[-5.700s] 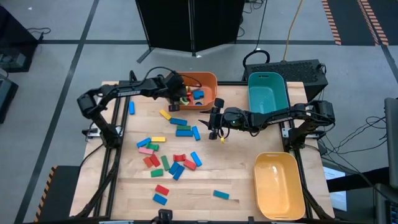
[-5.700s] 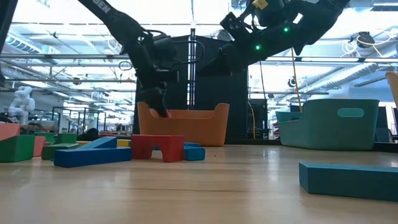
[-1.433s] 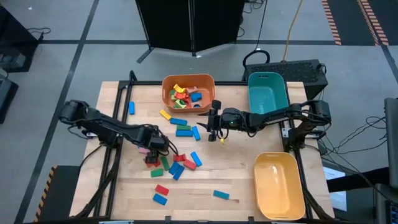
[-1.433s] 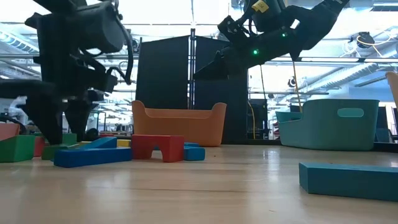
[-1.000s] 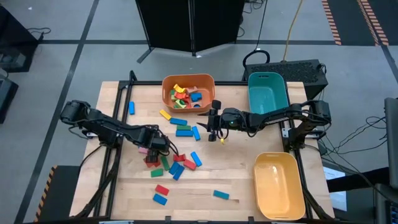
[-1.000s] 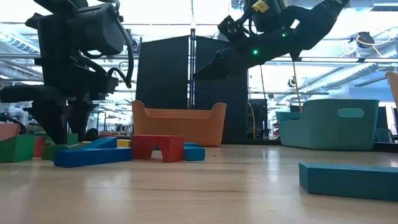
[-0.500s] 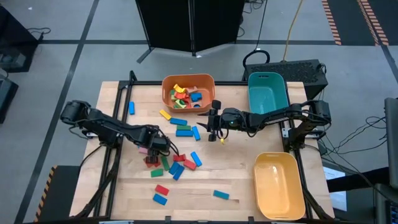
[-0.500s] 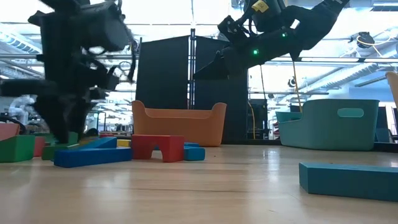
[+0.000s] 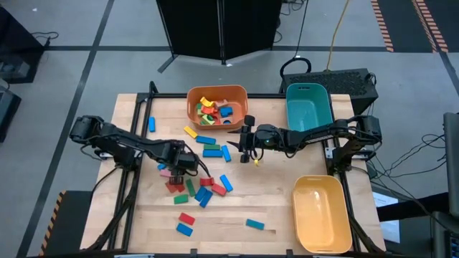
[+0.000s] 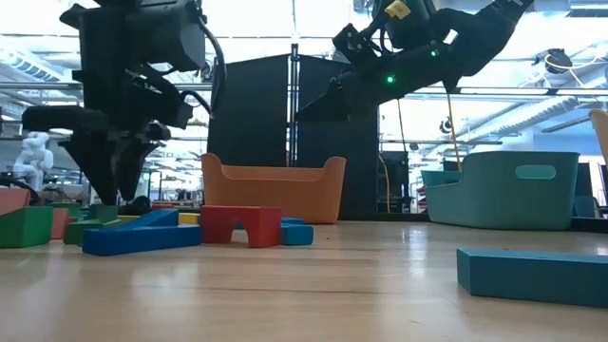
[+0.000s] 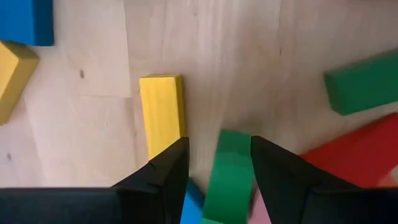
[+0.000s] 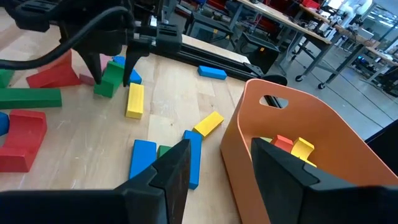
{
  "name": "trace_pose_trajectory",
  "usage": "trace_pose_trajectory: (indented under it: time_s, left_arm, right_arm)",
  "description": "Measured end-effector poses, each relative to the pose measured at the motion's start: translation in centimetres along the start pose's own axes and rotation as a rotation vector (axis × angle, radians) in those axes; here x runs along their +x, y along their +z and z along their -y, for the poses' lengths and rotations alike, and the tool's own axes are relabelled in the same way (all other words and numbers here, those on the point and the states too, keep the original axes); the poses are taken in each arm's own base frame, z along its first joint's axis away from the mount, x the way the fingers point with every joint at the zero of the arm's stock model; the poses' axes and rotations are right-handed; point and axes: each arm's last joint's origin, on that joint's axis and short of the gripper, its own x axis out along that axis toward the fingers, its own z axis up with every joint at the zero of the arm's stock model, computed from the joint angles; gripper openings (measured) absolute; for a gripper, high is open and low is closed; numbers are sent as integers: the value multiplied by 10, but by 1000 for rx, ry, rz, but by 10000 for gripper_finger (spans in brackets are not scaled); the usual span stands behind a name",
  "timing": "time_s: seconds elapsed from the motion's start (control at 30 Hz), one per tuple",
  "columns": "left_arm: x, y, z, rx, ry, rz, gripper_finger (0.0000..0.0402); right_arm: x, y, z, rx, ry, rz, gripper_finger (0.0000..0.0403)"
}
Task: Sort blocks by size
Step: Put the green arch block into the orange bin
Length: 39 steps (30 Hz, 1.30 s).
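Green rectangular block [image 11: 229, 167] sits between the left hand's [image 11: 219, 163] fingers.

- The high view looked straight down on the whole table [image 9: 287, 208] from well above, floor showing all round.
- The low view sat at table-top height, facing level across the wood toward the orange bin [image 10: 275, 190] and the room beyond.
- The left wrist view looked down at the wood from very close, on a green block [image 11: 229, 168].
- The right wrist view faced across the table from near the orange bin [image 12: 292, 155]; it shared that green block [image 12: 109, 81] with the left wrist view.
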Motion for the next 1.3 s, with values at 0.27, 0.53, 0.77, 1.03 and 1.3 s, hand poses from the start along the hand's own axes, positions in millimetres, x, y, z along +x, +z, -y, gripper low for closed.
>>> trace_pose_trajectory:
  time_s: [0.27, 0.53, 0.77, 1.03, 1.3]
  left_arm:
    - [-1, 1, 5, 48, -76, 5, 172]
    - [7, -7, 5, 71, -61, -23, 175]
    - [15, -10, 6, 68, -63, -13, 214]
    - [18, -13, 5, 67, -62, -24, 215]
    - [18, -13, 5, 58, -62, -25, 149]
  right_arm:
    - [0, -1, 0, -14, 3, -9, 157]
    - [0, -1, 0, -15, 5, -14, 157]
    - [0, -1, 0, -15, 5, -15, 157]
    - [0, -1, 0, -15, 5, -15, 157]
    - [0, -1, 0, -15, 5, -15, 157]
